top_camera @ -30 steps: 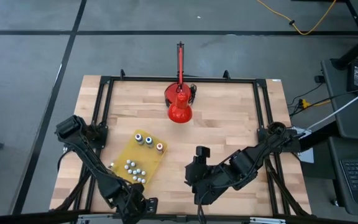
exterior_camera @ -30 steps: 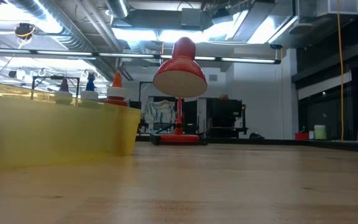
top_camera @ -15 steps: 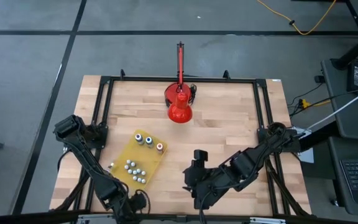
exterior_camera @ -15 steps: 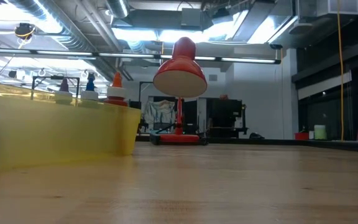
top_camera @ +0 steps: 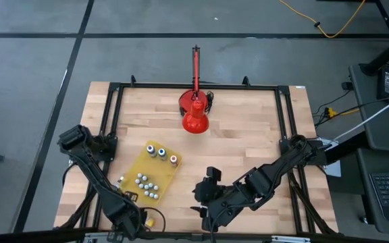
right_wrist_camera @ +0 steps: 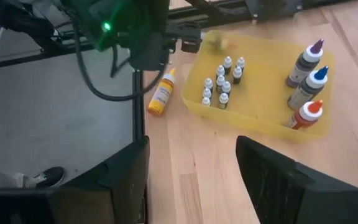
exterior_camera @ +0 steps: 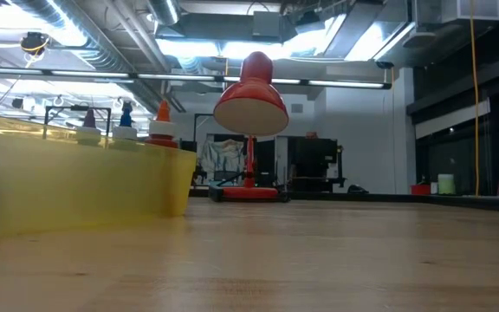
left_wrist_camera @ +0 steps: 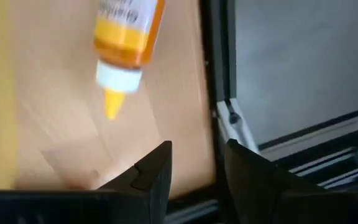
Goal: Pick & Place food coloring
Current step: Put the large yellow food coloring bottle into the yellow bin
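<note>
Left claw (left_wrist_camera: 191, 168): you have it low at the surface's (top_camera: 248, 128) near edge, fingers parted with a gap between them and holding nothing.
Orange-yellow bottle (left_wrist_camera: 126, 46): it lies on its side on the bare wood just beyond your left claw, beside the yellow tray (top_camera: 164, 177), apart from the fingers.
Other food coloring bottles (right_wrist_camera: 303, 84): three stand upright at one end of the tray; a cluster of small pale-capped bottles (right_wrist_camera: 222, 84) sits at the other.
Right claw (right_wrist_camera: 191, 180): it hovers right of the tray with its fingers wide apart and nothing in them.
Red lamp (top_camera: 194, 111): it stands at the far side, well apart.
</note>
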Tool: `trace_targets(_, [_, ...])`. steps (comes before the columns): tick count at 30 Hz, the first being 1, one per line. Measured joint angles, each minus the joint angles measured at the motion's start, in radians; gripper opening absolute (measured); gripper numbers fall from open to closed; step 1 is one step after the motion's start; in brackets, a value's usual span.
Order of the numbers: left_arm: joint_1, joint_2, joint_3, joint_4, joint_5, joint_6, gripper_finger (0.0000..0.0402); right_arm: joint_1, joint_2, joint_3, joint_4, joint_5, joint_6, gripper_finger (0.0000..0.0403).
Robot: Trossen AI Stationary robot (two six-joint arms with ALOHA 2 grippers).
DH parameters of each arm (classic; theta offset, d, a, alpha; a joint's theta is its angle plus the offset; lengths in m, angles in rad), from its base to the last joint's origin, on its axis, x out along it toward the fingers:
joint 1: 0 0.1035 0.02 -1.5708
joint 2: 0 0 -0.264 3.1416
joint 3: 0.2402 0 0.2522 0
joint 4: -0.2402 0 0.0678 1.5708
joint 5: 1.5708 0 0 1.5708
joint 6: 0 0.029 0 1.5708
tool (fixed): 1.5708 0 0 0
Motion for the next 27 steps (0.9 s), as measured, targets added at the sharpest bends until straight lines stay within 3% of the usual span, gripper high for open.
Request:
trace_targets(7, [-0.047,-0.001,0.009,-0.002,-0.218,0.181,0.0141,0.000,0.012,0.000,-0.022,-0.001,0.000,0.0241])
trace_targets(14, [-0.043,0.005,0.009,0.013,-0.246,0.266,0.0150,0.000,0.012,0.000,-0.023,0.000,0.004,0.0241])
trace_targets(23, [-0.016,0.005,0.009,0.015,-0.325,0.336,0.0231,-0.003,0.012,0.000,-0.022,0.000,0.030,0.0241])
trace_targets(27, [-0.018,0.011,0.009,0.025,-0.355,0.356,0.0239,-0.003,0.012,0.000,-0.022,0.000,0.030,0.0241])
